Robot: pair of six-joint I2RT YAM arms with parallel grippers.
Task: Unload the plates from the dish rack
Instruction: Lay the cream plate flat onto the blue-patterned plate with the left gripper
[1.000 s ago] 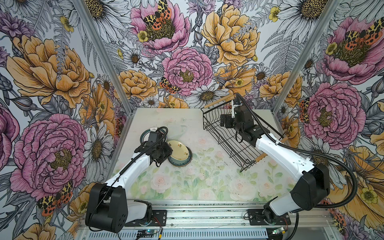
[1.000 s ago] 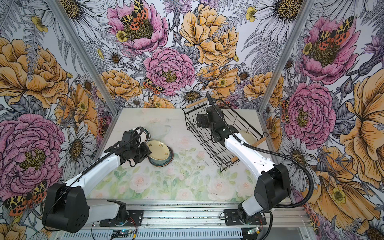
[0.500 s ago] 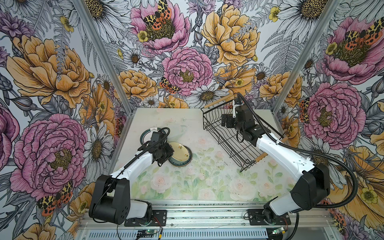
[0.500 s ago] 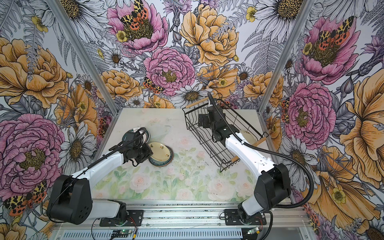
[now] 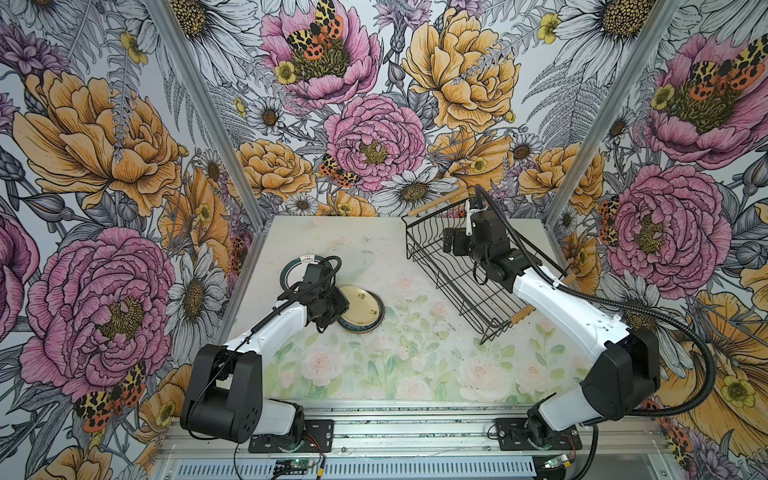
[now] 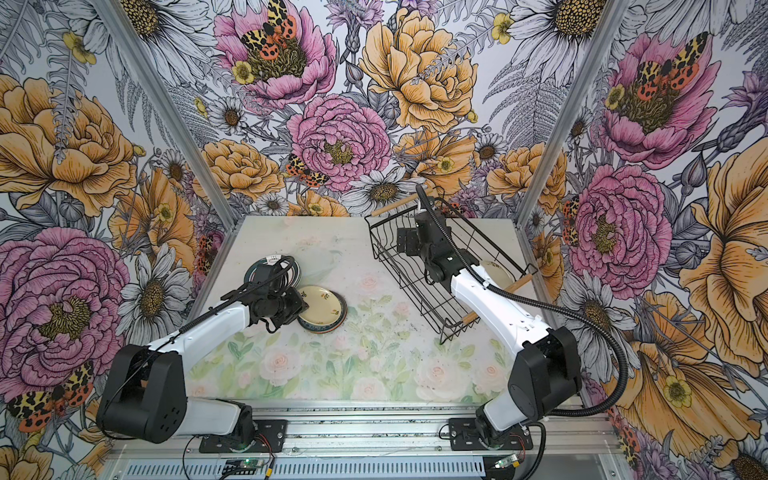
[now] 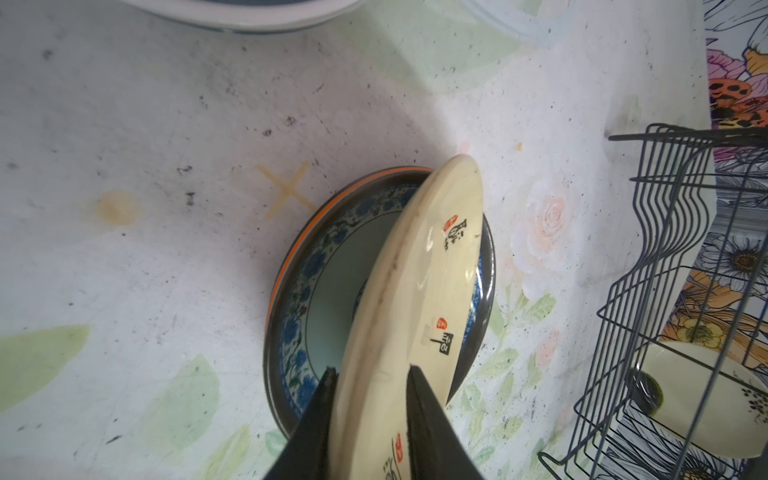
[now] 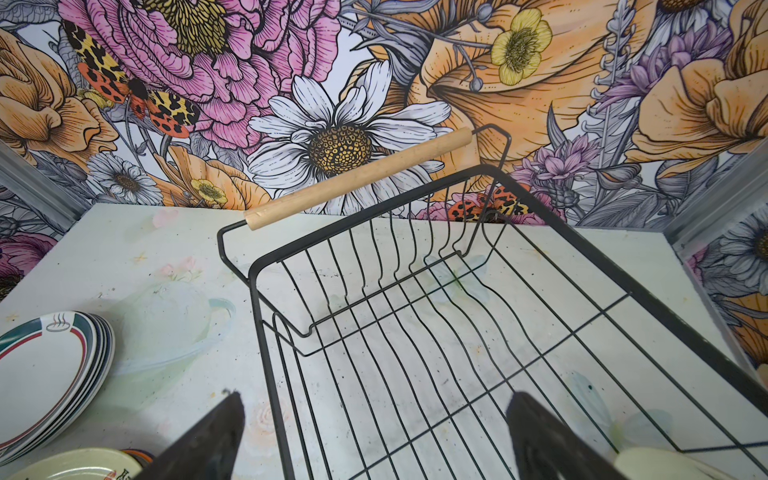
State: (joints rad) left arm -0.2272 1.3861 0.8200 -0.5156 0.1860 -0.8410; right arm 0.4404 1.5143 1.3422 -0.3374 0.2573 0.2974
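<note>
A cream plate [image 5: 360, 305] [image 7: 436, 257] leans on a low stack topped by a teal patterned plate [image 7: 299, 299], left of the table's middle. My left gripper [image 7: 370, 370] [image 5: 343, 305] is partly open around the cream plate's near rim, and the plate sits slanted across the gap. The black wire dish rack [image 5: 432, 232] [image 8: 257, 332] stands at the back right, tilted. Another cream plate [image 6: 494, 270] [image 7: 698, 399] rests in its near end. My right gripper [image 8: 374, 415] [image 6: 403, 241] hangs wide open over the rack's bare far half, holding nothing.
A second stack of white plates with dark green rims [image 5: 297, 270] [image 8: 50, 374] lies behind the left gripper, near the left wall. The rack's wooden handles [image 8: 357, 178] [image 5: 519, 316] stick out at both ends. Flowered walls close in on three sides.
The left jaws have parted around the cream plate, which has settled onto the stack. The left arm has shifted slightly. The right arm has hardly moved.
</note>
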